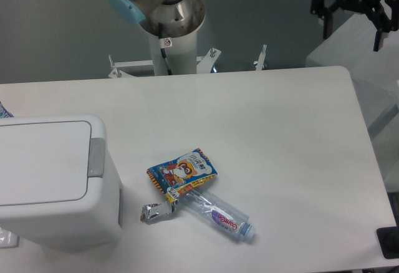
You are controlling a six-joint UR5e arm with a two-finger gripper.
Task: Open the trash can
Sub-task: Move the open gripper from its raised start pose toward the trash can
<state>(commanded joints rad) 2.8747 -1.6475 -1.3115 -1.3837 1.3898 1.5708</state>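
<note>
The trash can [53,223] is a large white boxy bin at the table's front left, partly cut off by the left edge. Its flat inset lid [40,161] lies down and level, with the grey push tab [95,158] on its right side. My gripper [351,28] hangs at the top right, beyond the table's far right corner and far from the bin. Its black fingers [325,25] stand wide apart and point down, with nothing between them.
A colourful snack packet [182,172], a crushed clear plastic bottle [218,214] and a crumpled foil wrapper [153,212] lie just right of the bin. The arm's base column [169,30] stands behind the table's far edge. A black object [389,243] sits at the front right corner.
</note>
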